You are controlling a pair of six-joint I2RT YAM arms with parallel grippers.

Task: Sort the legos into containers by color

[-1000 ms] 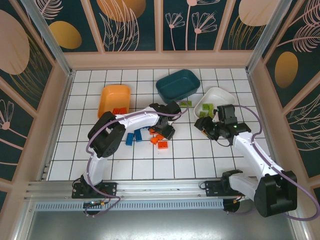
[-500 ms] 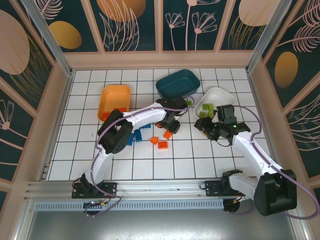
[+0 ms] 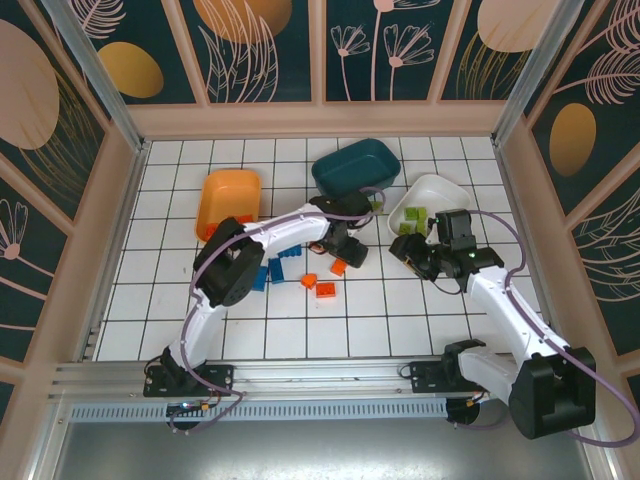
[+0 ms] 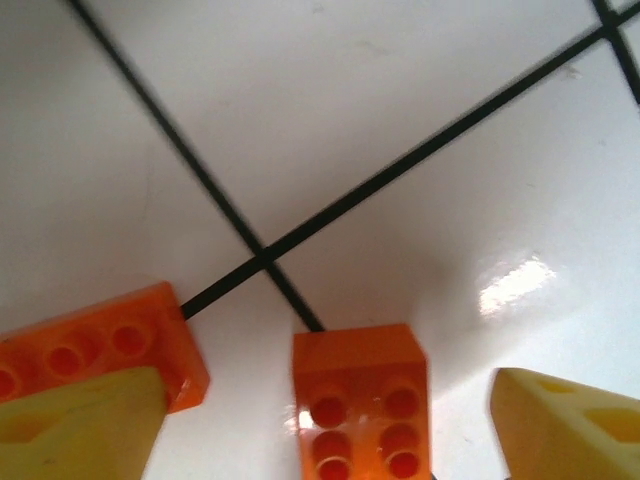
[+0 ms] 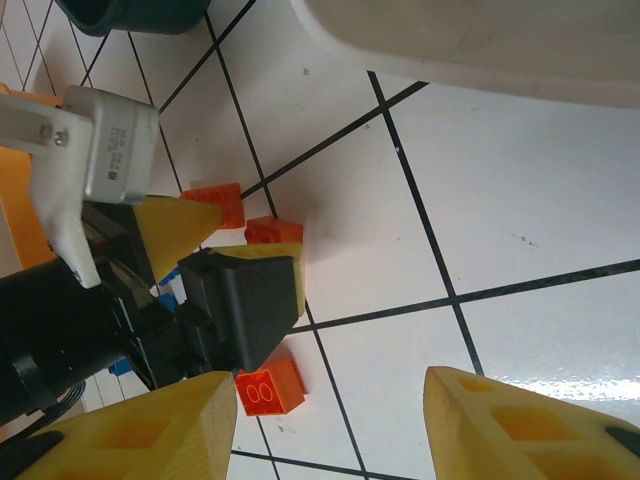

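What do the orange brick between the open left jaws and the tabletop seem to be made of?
Orange brick: probably moulded plastic, smooth, slightly glossy, with crisp round studs. Tabletop: looks like glossy white tile or laminate with black grid lines; a bright glare patch shows its sheen.

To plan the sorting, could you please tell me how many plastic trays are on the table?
3: orange rounded plastic tray back left, dark teal tray back centre, white tray right of it.

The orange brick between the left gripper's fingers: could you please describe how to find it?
Start at the dark teal tray, then come forward to the left gripper. The orange brick lies studs-up between its open fingers; its orange neighbour lies partly under one.
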